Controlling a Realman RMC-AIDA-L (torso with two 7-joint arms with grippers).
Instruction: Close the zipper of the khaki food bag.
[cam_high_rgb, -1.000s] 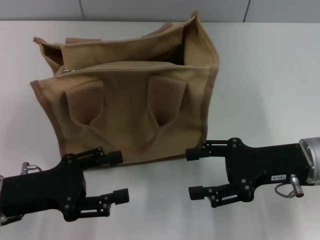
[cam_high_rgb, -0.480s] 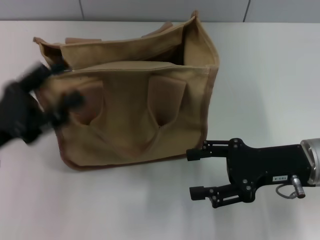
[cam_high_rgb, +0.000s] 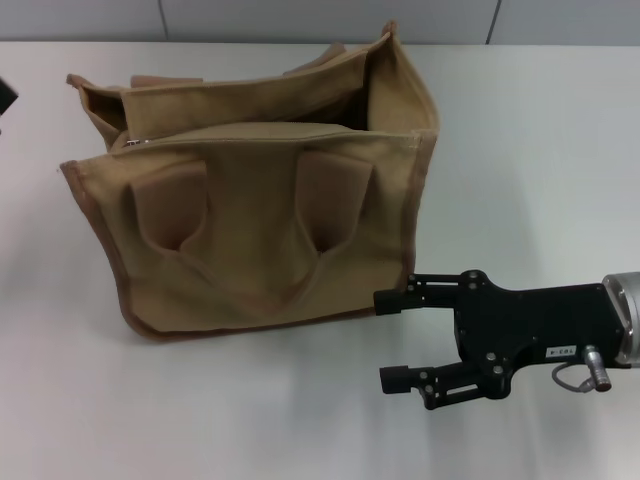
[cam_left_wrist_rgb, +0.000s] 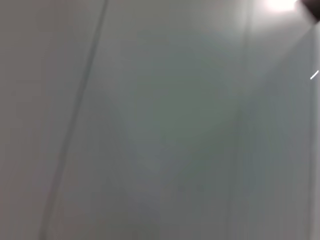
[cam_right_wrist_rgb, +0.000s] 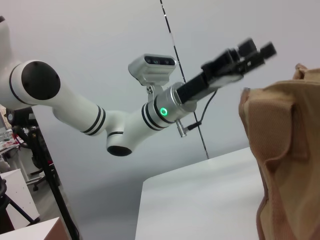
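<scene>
The khaki food bag (cam_high_rgb: 260, 230) stands on the white table (cam_high_rgb: 520, 160), its handles hanging down the near side. Its top gapes open at the right end. The zipper's silver slider (cam_high_rgb: 135, 143) sits at the left end of the top. My right gripper (cam_high_rgb: 392, 340) is open and empty, low over the table just right of the bag's near right corner. My left gripper (cam_right_wrist_rgb: 257, 49) is raised high to the left of the bag and is open and empty; the head view shows only a black tip (cam_high_rgb: 5, 100). The bag's end also shows in the right wrist view (cam_right_wrist_rgb: 285, 150).
A grey wall (cam_high_rgb: 320, 18) runs behind the table. The left wrist view shows only blurred grey wall (cam_left_wrist_rgb: 160, 120). The white left arm (cam_right_wrist_rgb: 90, 115) reaches over the table's left side. A tripod (cam_right_wrist_rgb: 50, 180) stands beyond the table.
My left arm has swung up from the table's front left, past the bag's left end, almost out of the head view. The right gripper has barely moved.
</scene>
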